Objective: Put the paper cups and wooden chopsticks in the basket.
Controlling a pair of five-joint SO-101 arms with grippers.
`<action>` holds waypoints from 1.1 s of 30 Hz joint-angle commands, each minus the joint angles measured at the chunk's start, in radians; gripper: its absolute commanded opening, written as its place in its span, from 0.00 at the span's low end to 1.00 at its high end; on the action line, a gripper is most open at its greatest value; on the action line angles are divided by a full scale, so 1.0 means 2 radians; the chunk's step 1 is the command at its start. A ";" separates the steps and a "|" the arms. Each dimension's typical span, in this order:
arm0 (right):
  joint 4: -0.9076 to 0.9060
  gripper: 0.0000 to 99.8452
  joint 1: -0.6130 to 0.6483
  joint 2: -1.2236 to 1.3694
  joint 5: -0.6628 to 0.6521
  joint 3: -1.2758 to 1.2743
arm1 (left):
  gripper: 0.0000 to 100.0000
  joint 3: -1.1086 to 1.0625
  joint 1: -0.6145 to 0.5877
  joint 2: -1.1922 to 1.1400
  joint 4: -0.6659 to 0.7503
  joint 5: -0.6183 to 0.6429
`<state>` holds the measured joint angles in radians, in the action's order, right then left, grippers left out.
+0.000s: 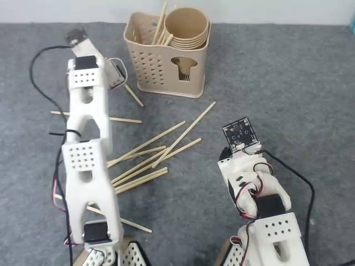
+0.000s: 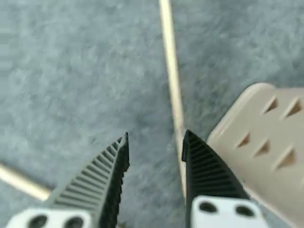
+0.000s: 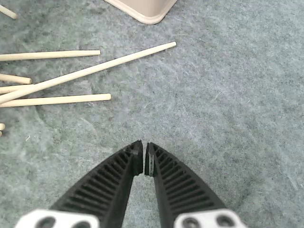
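In the high view the basket (image 1: 166,61) is standing at top centre with the cups (image 1: 187,25) stacked inside, and the loose chopsticks (image 1: 150,158) are lying in the middle, mostly pointing from lower left to upper right. The left wrist view is adding a closer detail: the left claw (image 2: 156,137) is spread beside the basket's corner, with one chopstick (image 2: 173,95) running lengthwise between its fingers. The right wrist view is showing the right claw (image 3: 144,152) pressed together on nothing, over the carpet (image 3: 228,95).

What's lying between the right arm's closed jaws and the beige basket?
In the right wrist view, one long wooden chopstick crosses that stretch of grey carpet, short of the basket.
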<state>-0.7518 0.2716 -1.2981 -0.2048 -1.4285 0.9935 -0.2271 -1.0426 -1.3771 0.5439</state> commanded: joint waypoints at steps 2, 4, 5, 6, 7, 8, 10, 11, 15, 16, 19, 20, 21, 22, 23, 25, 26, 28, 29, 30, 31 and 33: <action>0.012 0.03 -0.003 -0.008 -0.008 0.005 | 0.17 0.137 0.013 -0.051 -0.007 0.008; 0.010 0.03 -0.003 -0.008 -0.008 0.005 | 0.17 0.168 0.015 -0.080 -0.007 0.008; 0.010 0.03 -0.004 -0.008 -0.008 0.006 | 0.17 0.178 0.015 -0.093 -0.007 0.008; 0.010 0.03 -0.005 -0.008 -0.008 0.006 | 0.17 0.185 0.013 -0.106 -0.007 0.008; 0.010 0.03 -0.005 -0.008 -0.008 0.006 | 0.17 0.191 0.012 -0.118 -0.007 0.008; 0.010 0.03 -0.005 -0.008 -0.008 0.006 | 0.17 0.197 0.012 -0.128 -0.007 0.008; 0.010 0.03 -0.005 -0.008 -0.008 0.006 | 0.17 0.208 0.014 -0.142 -0.007 0.008; 0.010 0.03 -0.005 -0.008 -0.008 0.006 | 0.17 0.211 0.015 -0.147 -0.008 0.008; 0.010 0.03 -0.006 -0.008 -0.008 0.007 | 0.15 0.214 0.025 -0.153 -0.023 0.008; 0.010 0.03 -0.006 -0.008 -0.008 0.007 | 0.12 0.214 0.026 -0.153 -0.028 0.008; 0.010 0.03 -0.007 -0.008 -0.008 0.007 | 0.00 0.214 0.025 -0.153 -0.034 0.008; 0.010 0.03 -0.007 -0.008 -0.008 0.007 | 0.02 0.215 0.025 -0.150 -0.041 0.008; 0.010 0.03 -0.007 -0.008 -0.008 0.007 | 0.01 0.217 0.026 -0.150 -0.046 0.008; 0.010 0.03 -0.007 -0.008 -0.008 0.007 | 0.01 0.224 0.026 -0.150 -0.053 0.008; 0.010 0.03 -0.007 -0.008 -0.008 0.007 | 0.01 0.234 0.026 -0.150 -0.061 0.008; 0.010 0.03 -0.007 -0.008 -0.008 0.007 | 0.01 0.254 0.027 -0.152 -0.076 0.008; 0.010 0.03 -0.007 -0.008 -0.008 0.007 | 0.01 0.264 0.027 -0.152 -0.084 0.008; 0.010 0.03 -0.007 -0.008 -0.008 0.007 | 0.01 0.287 0.027 -0.152 -0.101 0.008; 0.010 0.03 -0.007 -0.008 -0.008 0.007 | 0.01 0.301 0.027 -0.152 -0.110 0.008; 0.010 0.03 -0.007 -0.008 -0.008 0.007 | 0.01 0.316 0.027 -0.152 -0.119 0.008; 0.010 0.03 -0.007 -0.008 -0.008 0.007 | 0.01 0.336 0.027 -0.151 -0.130 0.008; 0.010 0.03 -0.007 -0.008 -0.008 0.007 | 0.01 0.346 0.028 -0.140 -0.143 0.006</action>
<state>-0.7518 0.2716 -1.2981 -0.2048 -1.4285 1.6057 -0.1841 -1.3617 -1.6241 0.5470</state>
